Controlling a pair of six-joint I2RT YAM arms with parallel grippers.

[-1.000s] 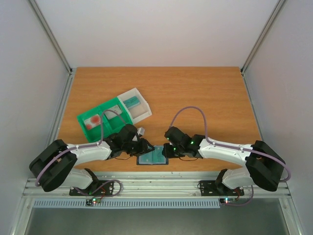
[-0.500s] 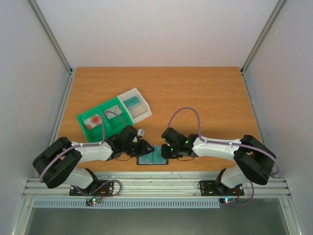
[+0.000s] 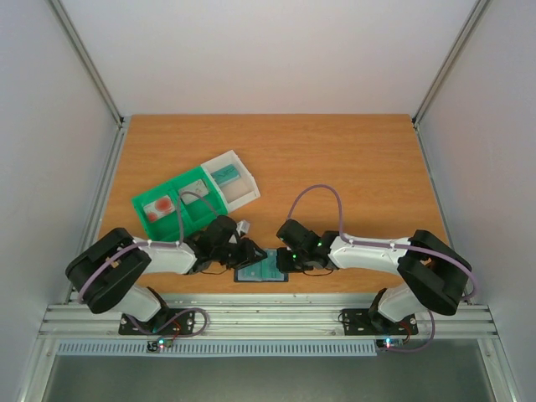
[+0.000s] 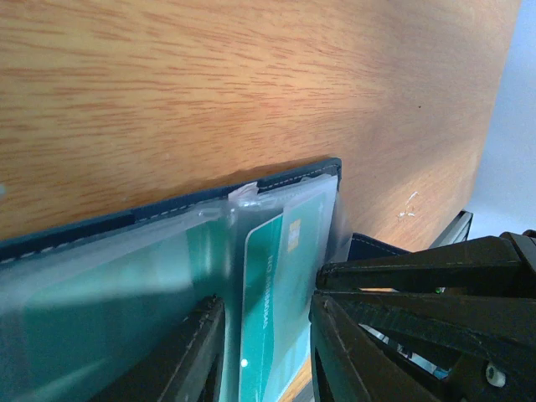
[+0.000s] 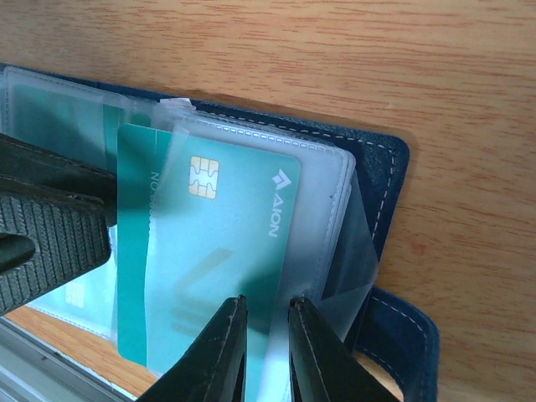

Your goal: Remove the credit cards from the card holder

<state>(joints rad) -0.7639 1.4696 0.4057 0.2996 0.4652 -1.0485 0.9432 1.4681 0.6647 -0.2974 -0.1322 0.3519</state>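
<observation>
The card holder (image 3: 251, 275) lies open near the table's front edge, its navy cover (image 5: 394, 159) framing clear sleeves. A teal credit card (image 5: 226, 243) with a gold chip sticks partly out of one sleeve toward the left arm. My left gripper (image 4: 268, 303) is low over the holder, its jaws apart either side of that card (image 4: 272, 285). My right gripper (image 5: 268, 303) points down on the sleeve's edge with a narrow gap between its jaws. From above, the left gripper (image 3: 249, 255) and the right gripper (image 3: 281, 261) meet over the holder. Another teal card (image 5: 50, 117) shows under the other page's sleeve.
A green-and-white compartment tray (image 3: 193, 197) stands behind the left arm, with a teal flat item in its white bin (image 3: 224, 174). The aluminium rail (image 3: 268, 314) runs just in front of the holder. White walls and posts close in the sides.
Both arms have folded in closer to the holder, elbows shifting toward the middle. Both pairs of jaws have narrowed a little. The holder has stayed in place.
</observation>
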